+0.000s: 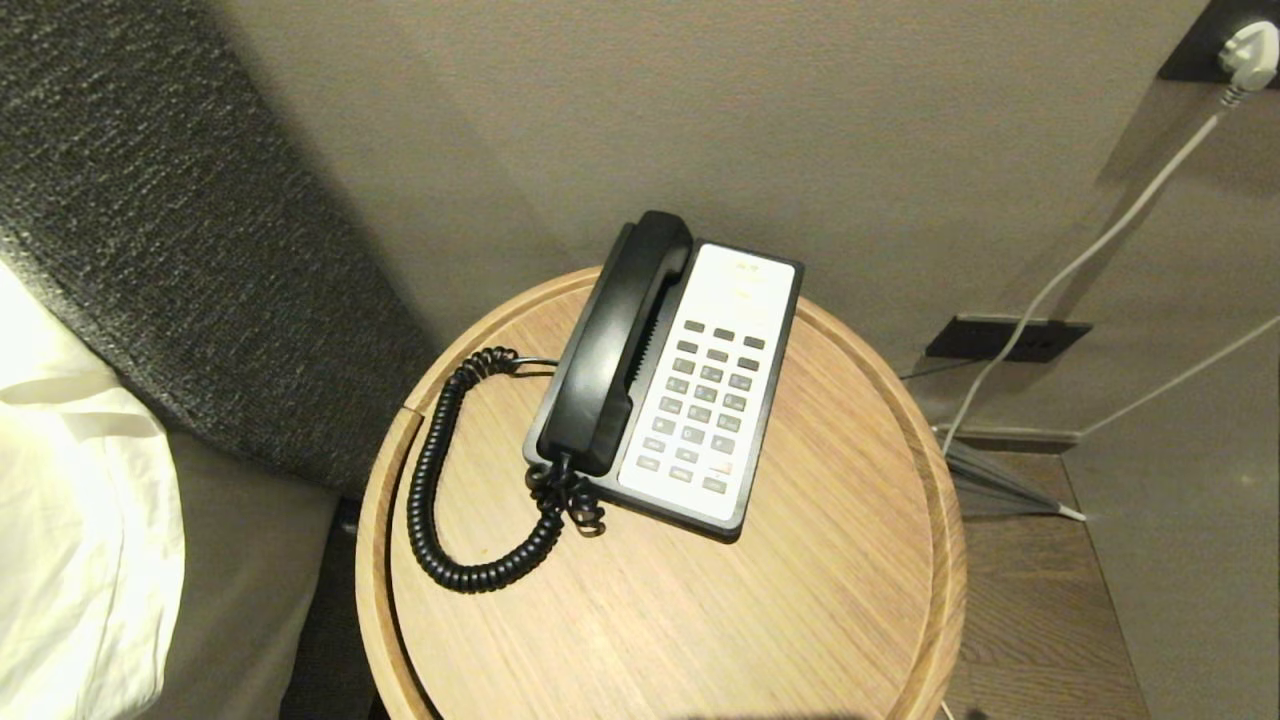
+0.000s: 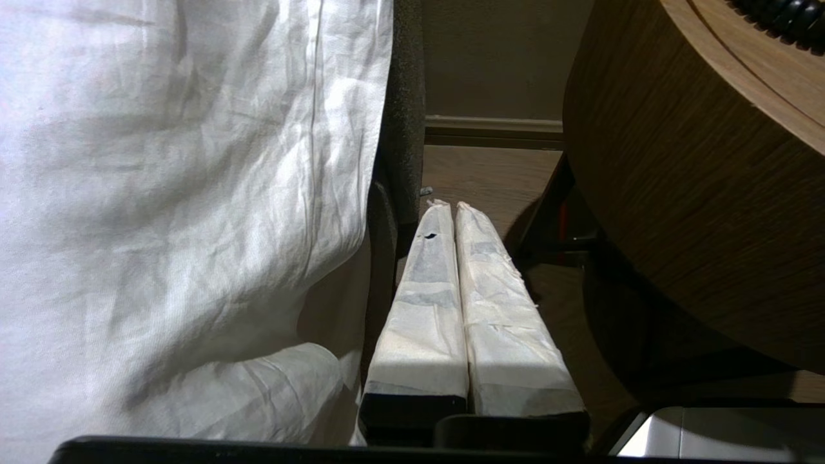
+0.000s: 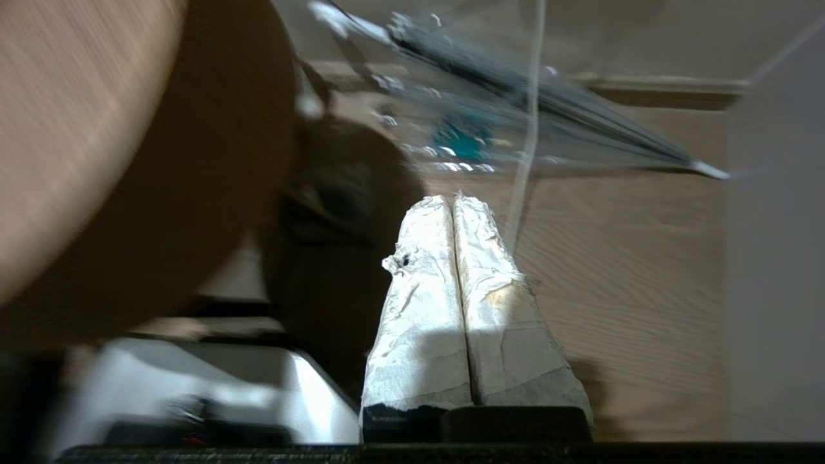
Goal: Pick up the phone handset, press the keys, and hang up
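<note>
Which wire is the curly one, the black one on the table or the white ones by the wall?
The black phone cord is curly: it coils in a loop on the round table from the phone handset. The white wall cable hangs smooth.

No text, brand or number can be read anywhere. The phone base (image 1: 700,390) carries small print at the top of its white faceplate and marks on its grey keys (image 1: 705,405), but all of it is too small to make out. The handset (image 1: 615,345) shows no lettering. Neither wrist view shows any writing on the things near the grippers.
</note>
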Robot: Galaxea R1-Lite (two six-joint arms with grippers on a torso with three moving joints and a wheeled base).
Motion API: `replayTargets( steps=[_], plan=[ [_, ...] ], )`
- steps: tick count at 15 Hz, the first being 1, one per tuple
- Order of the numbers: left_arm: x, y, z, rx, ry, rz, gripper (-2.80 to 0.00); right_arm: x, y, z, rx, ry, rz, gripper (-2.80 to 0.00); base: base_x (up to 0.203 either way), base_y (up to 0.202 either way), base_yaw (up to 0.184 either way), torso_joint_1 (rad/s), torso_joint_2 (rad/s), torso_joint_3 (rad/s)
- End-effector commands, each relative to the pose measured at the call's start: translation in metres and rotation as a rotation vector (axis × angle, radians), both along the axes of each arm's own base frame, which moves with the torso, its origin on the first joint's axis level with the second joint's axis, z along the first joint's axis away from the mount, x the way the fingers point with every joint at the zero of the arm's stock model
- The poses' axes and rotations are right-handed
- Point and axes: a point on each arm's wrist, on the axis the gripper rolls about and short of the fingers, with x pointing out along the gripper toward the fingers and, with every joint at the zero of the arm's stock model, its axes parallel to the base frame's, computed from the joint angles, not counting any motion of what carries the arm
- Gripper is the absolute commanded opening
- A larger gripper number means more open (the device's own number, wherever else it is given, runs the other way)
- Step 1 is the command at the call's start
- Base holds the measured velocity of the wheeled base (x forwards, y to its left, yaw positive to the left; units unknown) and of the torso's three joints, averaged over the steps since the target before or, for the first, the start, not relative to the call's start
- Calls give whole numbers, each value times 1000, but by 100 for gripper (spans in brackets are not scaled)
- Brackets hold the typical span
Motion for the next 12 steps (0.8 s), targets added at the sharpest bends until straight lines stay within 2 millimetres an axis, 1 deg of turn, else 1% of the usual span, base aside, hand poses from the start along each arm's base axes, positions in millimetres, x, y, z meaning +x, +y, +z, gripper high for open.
replayTargets(
  steps=[1, 2, 4, 5, 8, 9, 10, 11, 12],
  plan=[
    [2, 0, -5, 0, 21, 0, -280, -8, 1, -41, -49, 1, -27, -280, 0, 0, 0, 0, 0, 0],
    [2, 0, -5, 0, 21, 0, -280, -8, 0, -49, -49, 15, -24, -280, 0, 0, 0, 0, 0, 0],
    [2, 0, -5, 0, 21, 0, -280, -12, 0, -52, -40, 7, 44, -280, 0, 0, 0, 0, 0, 0],
    [2, 0, -5, 0, 21, 0, -280, -16, -1, -54, -38, -7, 32, -280, 0, 0, 0, 0, 0, 0],
    [2, 0, -5, 0, 21, 0, -280, -29, -2, -60, -61, -149, -46, -280, 0, 0, 0, 0, 0, 0],
    [2, 0, -5, 0, 21, 0, -280, -28, -2, -63, -72, -180, -68, -280, 0, 0, 0, 0, 0, 0],
    [2, 0, -5, 0, 21, 0, -280, -26, -3, -70, -63, -187, -86, -280, 0, 0, 0, 0, 0, 0],
    [2, 0, -5, 1, 21, 0, -280, -26, -3, -72, -56, -170, -92, -280, 0, 0, 0, 0, 0, 0],
    [2, 0, -5, 0, 21, 1, -280, -28, -3, -67, -55, -183, -99, -280, 0, 0, 0, 0, 0, 0]
  ],
)
